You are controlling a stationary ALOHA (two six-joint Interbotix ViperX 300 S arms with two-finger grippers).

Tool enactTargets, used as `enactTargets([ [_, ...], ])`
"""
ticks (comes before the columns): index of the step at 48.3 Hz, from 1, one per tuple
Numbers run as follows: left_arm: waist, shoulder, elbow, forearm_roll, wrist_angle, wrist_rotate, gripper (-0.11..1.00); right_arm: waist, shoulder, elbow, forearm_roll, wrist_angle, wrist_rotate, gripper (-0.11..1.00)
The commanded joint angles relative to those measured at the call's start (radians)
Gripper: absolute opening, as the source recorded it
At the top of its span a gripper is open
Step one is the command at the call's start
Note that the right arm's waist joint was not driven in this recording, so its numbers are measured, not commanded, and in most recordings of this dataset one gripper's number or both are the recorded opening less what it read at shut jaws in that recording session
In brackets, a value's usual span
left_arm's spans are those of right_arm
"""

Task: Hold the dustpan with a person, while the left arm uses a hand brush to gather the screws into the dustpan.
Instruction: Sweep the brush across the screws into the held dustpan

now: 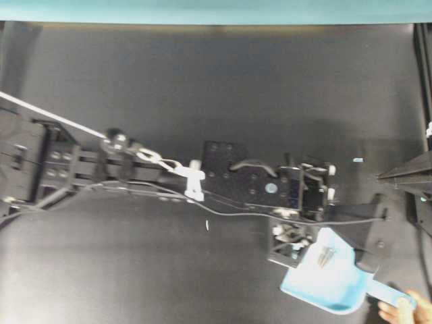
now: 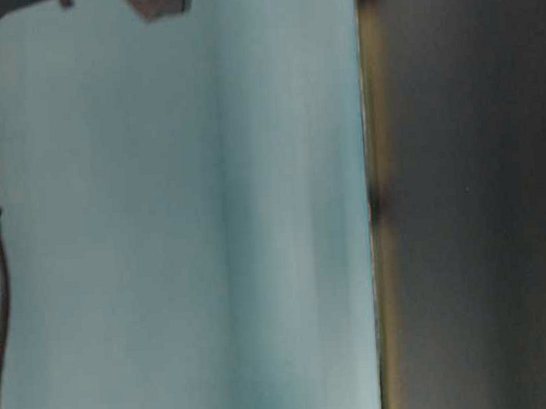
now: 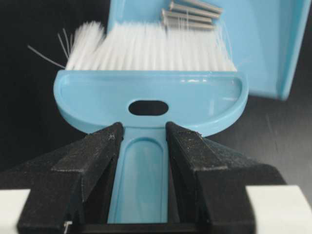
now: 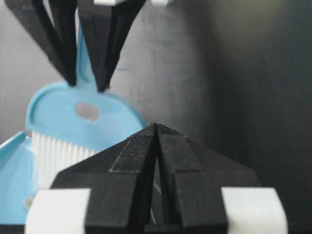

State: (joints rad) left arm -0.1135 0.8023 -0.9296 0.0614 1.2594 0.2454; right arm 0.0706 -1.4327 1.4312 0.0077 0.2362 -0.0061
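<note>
Fanning white bristles of hand brush [image 3: 151, 92] over silver screws [image 3: 191, 13].

Your left arm [image 1: 169, 177] reaches across the table [image 1: 202, 81] from nine o'clock toward the dustpan [image 1: 331, 283] at five o'clock.

In your overhead view, the dustpan lies at the lower right, its handle pointing to four o'clock, where the person's hand [image 1: 405, 310] touches it at the frame's corner. The screws [image 1: 327, 255] lie inside the dustpan, near its ten o'clock side. The left gripper [image 3: 144, 134] sits at the pan's ten o'clock edge, with the hand brush [image 3: 148, 97] between its fingers; the bristles are raised above the pan mouth, not touching the screws. The right gripper [image 4: 157, 127] sits at three o'clock, apart from the pan.
</note>
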Motion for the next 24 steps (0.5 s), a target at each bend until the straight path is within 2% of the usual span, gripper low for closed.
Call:
enactTargets([
  [1,-0.008,0.021,-0.051,0.0,-0.023,0.021,0.32,0.0,0.003,-0.005,0.0,-0.009,-0.006,0.0],
  [11,-0.031,0.038,-0.061,0.0,-0.121,0.058,0.32,0.0,0.0,-0.005,0.0,-0.009,-0.006,0.0],
  [24,-0.028,-0.011,-0.084,0.0,-0.201,0.054,0.32,0.0,0.0,-0.005,0.0,-0.009,-0.006,0.0],
])
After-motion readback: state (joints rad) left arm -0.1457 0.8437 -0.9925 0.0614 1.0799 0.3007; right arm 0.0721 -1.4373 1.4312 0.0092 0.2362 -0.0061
